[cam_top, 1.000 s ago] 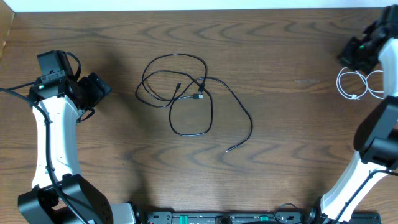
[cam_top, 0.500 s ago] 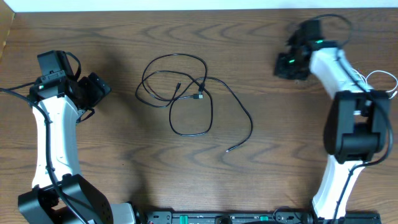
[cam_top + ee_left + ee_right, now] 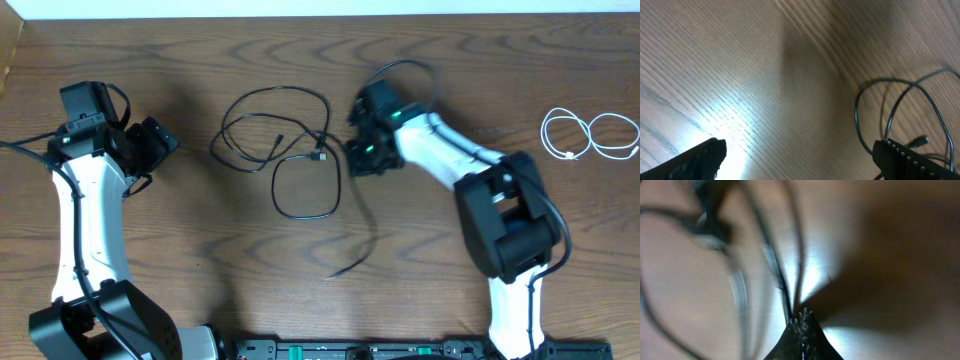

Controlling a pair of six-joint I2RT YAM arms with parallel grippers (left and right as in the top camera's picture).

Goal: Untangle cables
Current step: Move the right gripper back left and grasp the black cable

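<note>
Right pincer [image 3: 802, 322] clenched at the right edge of the tangle, with one strand of the black cable [image 3: 300, 216] running straight into its closed tips and, by the look of it, pushed along, not pinched; the wrist view is too blurred to show how firmly. The cable lies in overlapping loops on the middle of the worktop [image 3: 200, 290], with a plug [image 3: 320, 155] near the crossing and a free tail [image 3: 338, 270] trailing toward the near edge. Left pincer [image 3: 800, 155] released, holding nothing, near the loops' left side but apart from them. White cable [image 3: 590, 135] coiled in two rings, well apart at the far right, apparently already sorted. Step in hand, as judged: sweeping left, shut and empty, nudging the strand toward the loops. Done well, any later pull runs low and slow, outward to the right and away from the crossing, so the loops open rather than cinch. The left pincer could pin the far loop to stop the whole bundle sliding.
</note>
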